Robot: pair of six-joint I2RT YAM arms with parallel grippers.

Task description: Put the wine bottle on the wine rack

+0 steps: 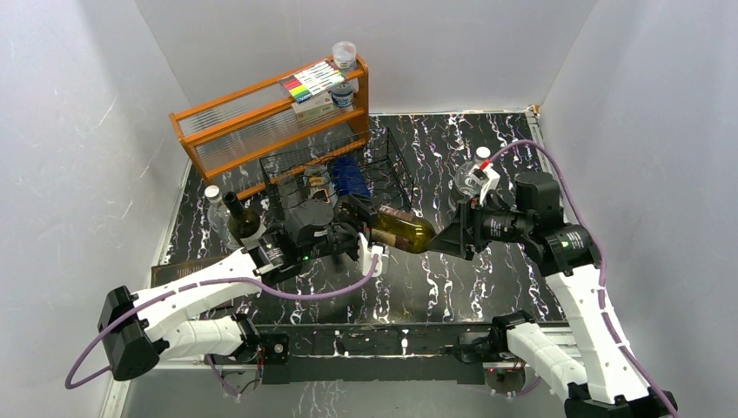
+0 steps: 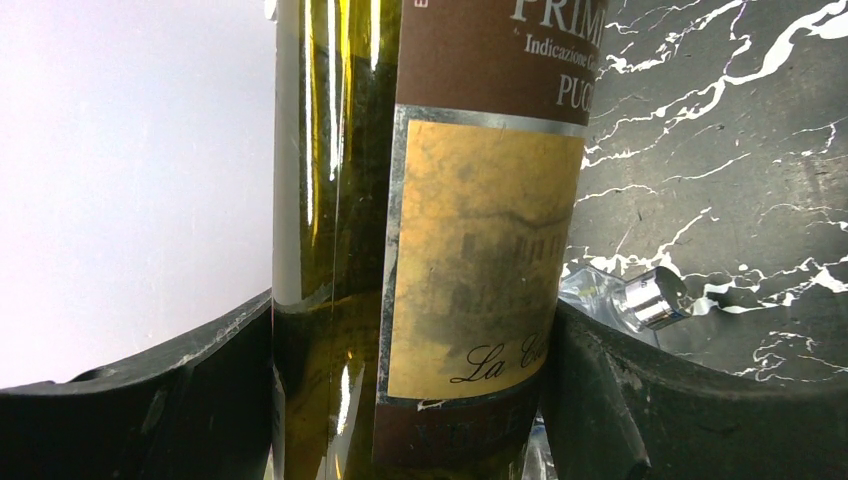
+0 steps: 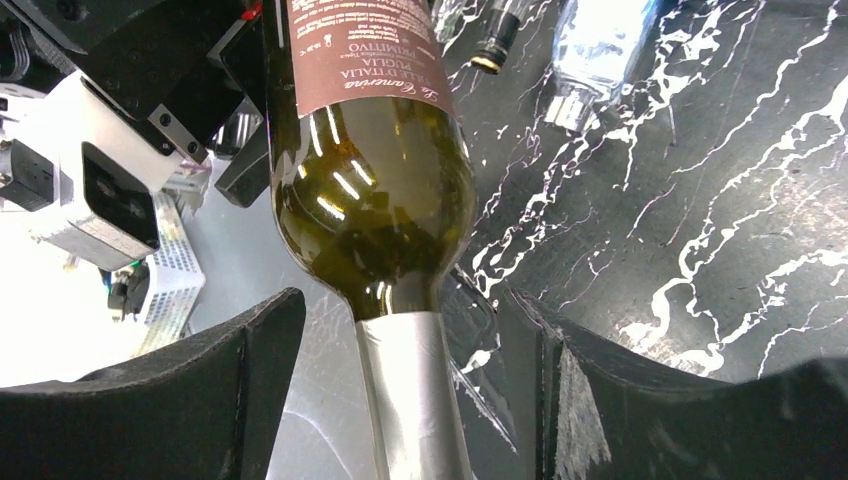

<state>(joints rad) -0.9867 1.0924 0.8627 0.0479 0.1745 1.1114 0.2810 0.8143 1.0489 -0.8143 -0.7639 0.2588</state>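
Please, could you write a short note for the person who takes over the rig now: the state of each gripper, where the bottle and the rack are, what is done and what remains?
Left gripper: shut on the bottle, at its labelled body.
Right gripper: open, one finger on each side of the neck, not touching it.
Bottle: held on its side, apparently off the table, neck toward the right arm.
Rack: behind the bottle, in front of the orange shelf.
Done: bottle picked up.
Left: carry it to the rack, lay it in a cradle, release.
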